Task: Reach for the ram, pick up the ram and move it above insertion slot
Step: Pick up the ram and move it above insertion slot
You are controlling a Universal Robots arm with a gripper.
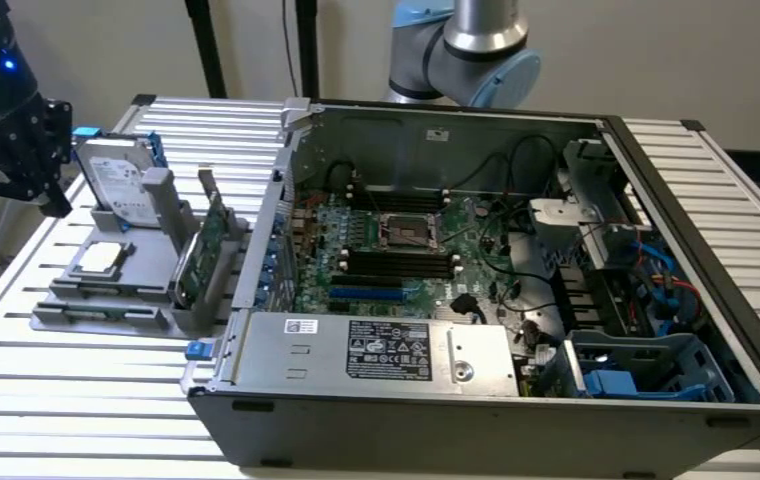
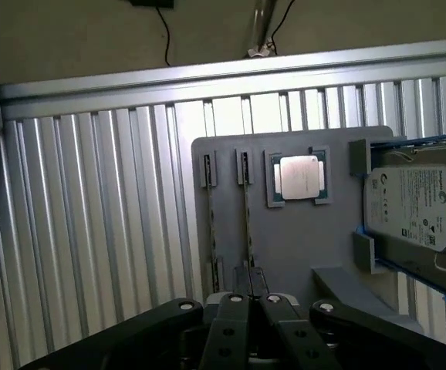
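The pincer hangs over the bench, fingers closed together and empty. Below it, the ram stands on edge in a grey holder.

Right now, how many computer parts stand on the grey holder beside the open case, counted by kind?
ram sticks: 2
processor chip: 1
hard drive: 1
expansion card: 1
Total: 5
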